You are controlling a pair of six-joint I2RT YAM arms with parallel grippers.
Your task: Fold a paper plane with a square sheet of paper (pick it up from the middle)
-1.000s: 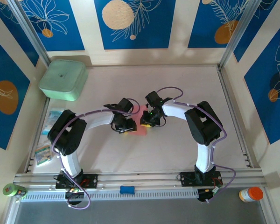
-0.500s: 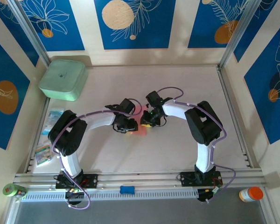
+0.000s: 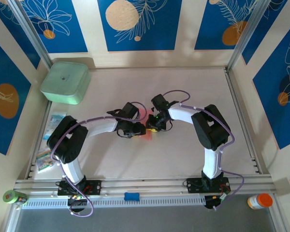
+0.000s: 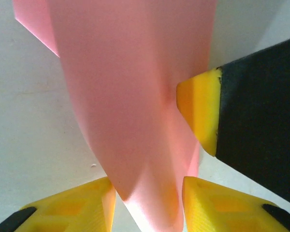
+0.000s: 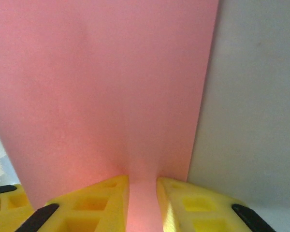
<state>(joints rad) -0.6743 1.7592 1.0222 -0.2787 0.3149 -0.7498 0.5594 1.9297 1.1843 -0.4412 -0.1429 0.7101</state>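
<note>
Jaws on the right gripper are squeezing down to a narrow slit, pinching the thin pink-red square sheet of paper by one edge. The left gripper is standing wider. The sheet is curling down through its gap and hanging loosely between both yellow pads, so it isn't gripping yet. From above, the paper is sitting mid pale table, bunched between both grippers and mostly hidden. Compared to a second ago, the left gripper is sitting closer to the right one, and less flat pink is showing.
</note>
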